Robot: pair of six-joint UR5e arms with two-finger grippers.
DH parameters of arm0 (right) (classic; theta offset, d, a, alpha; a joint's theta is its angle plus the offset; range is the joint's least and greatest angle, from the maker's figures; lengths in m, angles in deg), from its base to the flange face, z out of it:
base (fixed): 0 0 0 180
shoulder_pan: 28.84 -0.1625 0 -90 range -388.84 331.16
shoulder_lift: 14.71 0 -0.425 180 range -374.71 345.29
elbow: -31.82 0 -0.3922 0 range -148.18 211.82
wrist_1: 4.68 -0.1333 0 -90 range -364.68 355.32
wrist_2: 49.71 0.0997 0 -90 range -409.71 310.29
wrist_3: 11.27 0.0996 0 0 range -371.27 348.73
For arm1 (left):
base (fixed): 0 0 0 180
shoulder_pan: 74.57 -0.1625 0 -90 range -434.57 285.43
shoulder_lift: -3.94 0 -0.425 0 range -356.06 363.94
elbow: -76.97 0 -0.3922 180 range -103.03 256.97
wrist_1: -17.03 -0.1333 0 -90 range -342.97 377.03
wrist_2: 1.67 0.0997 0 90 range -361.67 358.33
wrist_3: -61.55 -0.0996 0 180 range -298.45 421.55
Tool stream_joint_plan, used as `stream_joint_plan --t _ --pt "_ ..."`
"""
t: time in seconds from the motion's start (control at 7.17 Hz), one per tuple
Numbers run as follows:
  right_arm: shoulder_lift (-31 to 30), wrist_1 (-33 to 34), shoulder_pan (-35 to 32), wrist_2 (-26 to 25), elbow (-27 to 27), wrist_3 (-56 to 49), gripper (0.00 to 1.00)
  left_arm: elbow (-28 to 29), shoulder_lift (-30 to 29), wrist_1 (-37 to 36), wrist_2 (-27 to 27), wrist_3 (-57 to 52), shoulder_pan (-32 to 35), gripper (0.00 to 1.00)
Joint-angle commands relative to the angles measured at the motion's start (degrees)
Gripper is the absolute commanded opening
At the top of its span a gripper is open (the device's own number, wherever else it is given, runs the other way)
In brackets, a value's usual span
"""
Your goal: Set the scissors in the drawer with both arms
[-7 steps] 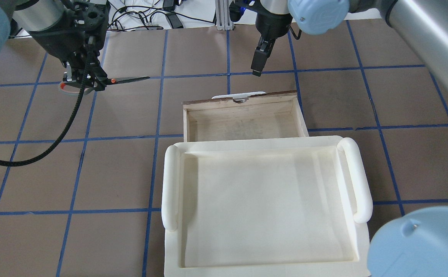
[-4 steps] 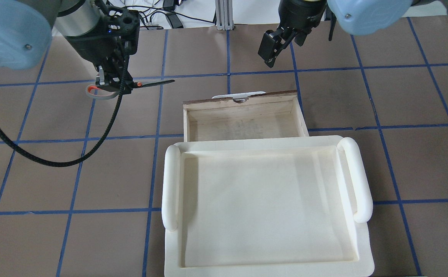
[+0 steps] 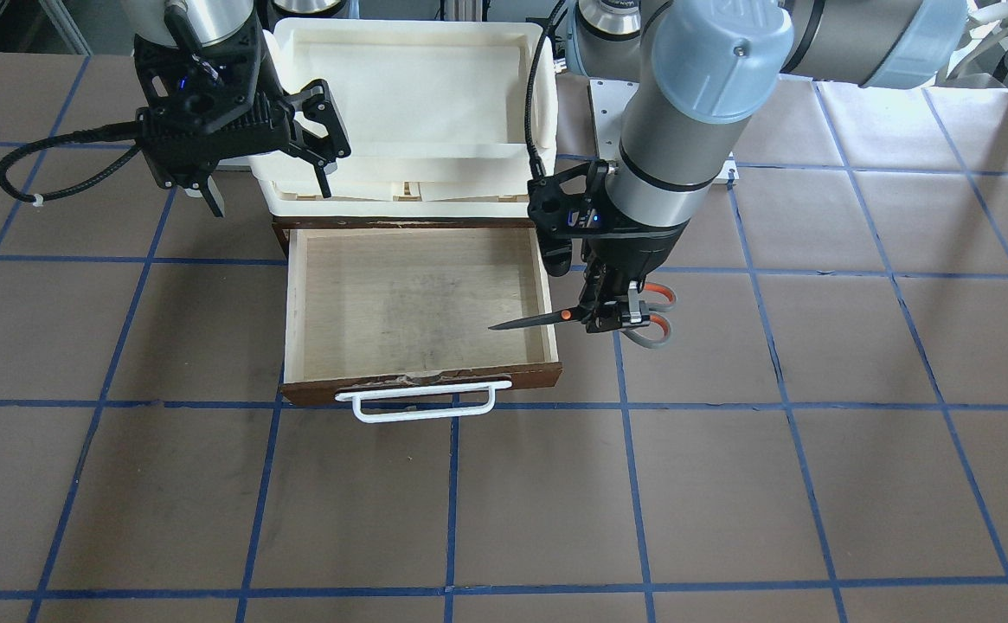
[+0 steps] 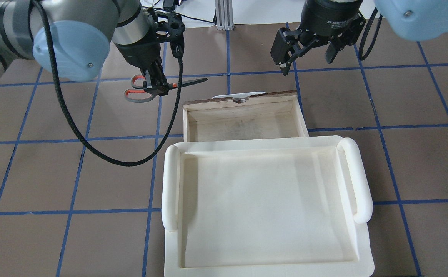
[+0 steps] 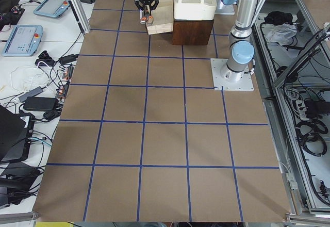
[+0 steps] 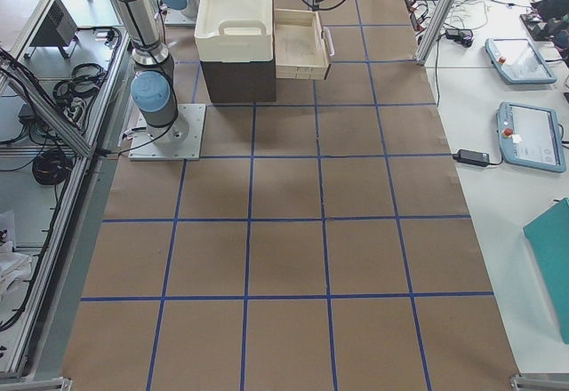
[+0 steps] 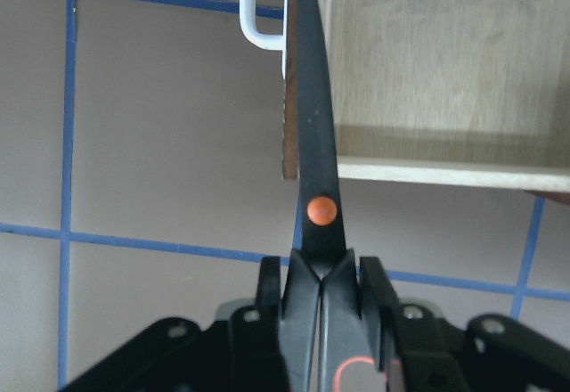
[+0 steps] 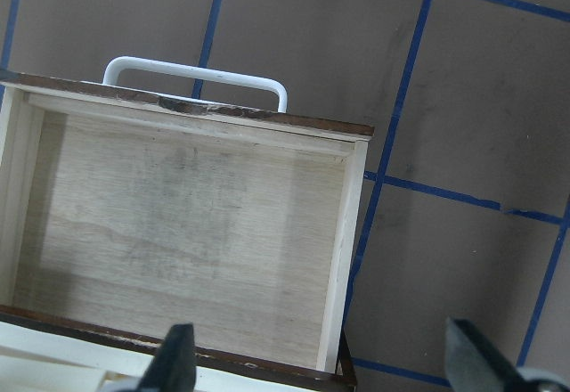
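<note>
Item: scissors (image 3: 528, 323), clamped in my left fingers (image 7: 299, 316), tip at 9 o'clock. My right fingers (image 4: 280, 55): apart. Risk: tip snagging drawer (image 3: 546, 285) wall on descent.

The overhead view sits behind the robot and looks forward and down, rather near: the cream tray (image 4: 170, 184) is closest, the drawer (image 4: 243, 125) beyond it. The front-facing view stands across the worktop (image 3: 772, 433) and looks steeply down toward the robot; it shares the open drawer with the overhead view. The two side views look along the worktop from its ends, high and far, with the drawer small at the top. The left wrist camera looks closely along the scissors (image 7: 312, 142) to one drawer corner. The right wrist camera looks down into the drawer from near.
</note>
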Motion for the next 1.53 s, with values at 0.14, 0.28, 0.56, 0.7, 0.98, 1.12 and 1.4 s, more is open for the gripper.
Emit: stream_joint_plan --t 0.14,0.28,0.56,0.7,0.98,1.12,1.4 --pt "-0.3 0.6 0.2 0.3 0.0 3.9 1.00 -0.1 -3.4 -3.2 0.1 9.6 4.8 0.00" --pt "-0.4 0.9 0.3 0.2 -0.1 3.7 1.00 -0.2 -3.7 -3.2 0.2 10.9 5.7 0.00" --pt "-0.3 2.2 0.2 -0.6 -0.7 3.2 1.00 -0.8 -4.2 -4.3 0.3 16.0 8.4 0.00" --pt "-0.4 2.7 0.2 -0.6 -1.4 3.2 1.00 -1.5 -4.7 -4.8 0.4 17.6 9.0 0.00" --pt "-0.4 3.5 0.2 -0.7 -1.5 3.0 1.00 -3.7 -4.9 -8.6 0.2 19.8 10.3 0.00" --pt "-0.4 3.5 0.2 -0.7 -1.5 3.0 1.00 -5.2 -5.1 -10.3 0.3 20.4 12.3 0.00" --pt "-0.4 3.5 0.2 -0.8 -1.5 3.0 1.00 -6.4 -5.8 -13.2 0.0 21.3 13.2 0.00"
